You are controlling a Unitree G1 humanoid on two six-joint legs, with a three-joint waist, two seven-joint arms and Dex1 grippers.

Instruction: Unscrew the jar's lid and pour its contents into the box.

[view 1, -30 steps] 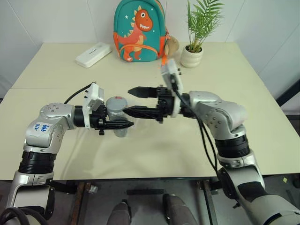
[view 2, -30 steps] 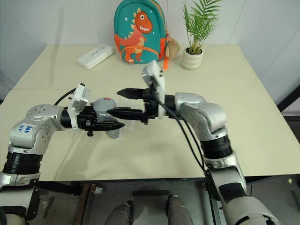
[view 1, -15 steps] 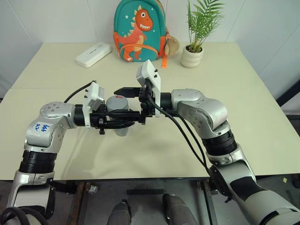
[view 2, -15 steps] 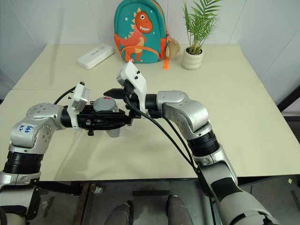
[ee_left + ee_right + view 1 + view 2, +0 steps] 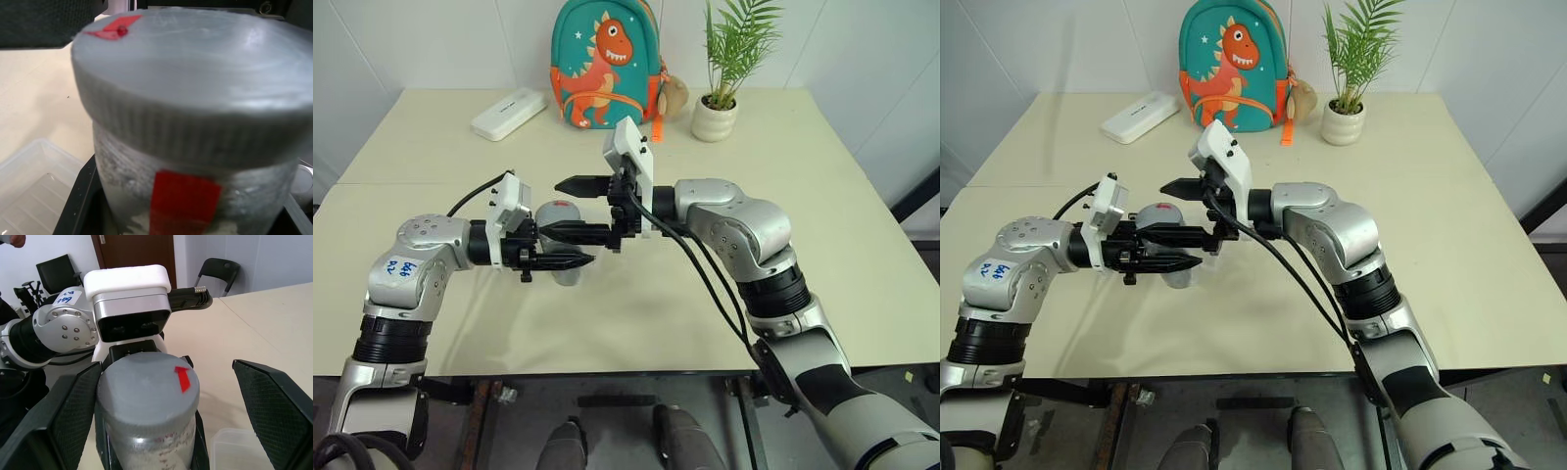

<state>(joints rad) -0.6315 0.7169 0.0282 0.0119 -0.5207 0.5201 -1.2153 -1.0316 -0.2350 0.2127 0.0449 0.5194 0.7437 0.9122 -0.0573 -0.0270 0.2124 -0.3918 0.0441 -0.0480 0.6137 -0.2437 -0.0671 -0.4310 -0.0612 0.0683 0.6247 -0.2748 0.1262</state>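
The left gripper is clamped on one grey jar, held upright above the table, lid still on. The right gripper stands wide apart, one finger either side of the lid. One clear box lies just below. Beyond: one backpack, one white case, one potted plant.

Right gripper now astride the lid.
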